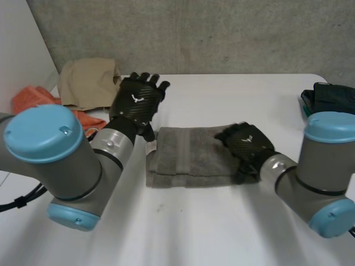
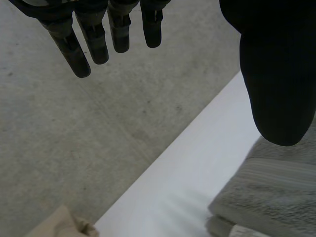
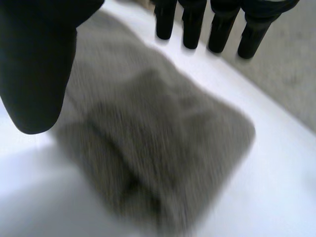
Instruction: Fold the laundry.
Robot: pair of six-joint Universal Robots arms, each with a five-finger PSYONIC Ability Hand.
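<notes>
A grey towel (image 1: 183, 158) lies folded in a flat rectangle in the middle of the white table (image 1: 222, 227). My left hand (image 1: 136, 102) hovers above the towel's left end, open, with its fingers (image 2: 94, 44) straight and its thumb (image 2: 276, 74) spread wide; the towel (image 2: 276, 192) lies beneath the thumb. My right hand (image 1: 247, 144) is over the towel's right end. Its fingers (image 3: 192, 24) are straight and its thumb (image 3: 37, 64) stands apart, with the towel (image 3: 158, 148) under the palm and nothing pinched.
A beige cloth (image 1: 89, 80) and an orange cloth (image 1: 33, 100) lie heaped at the table's far left. A dark bundle (image 1: 330, 97) sits at the far right edge. A grey wall runs behind the table.
</notes>
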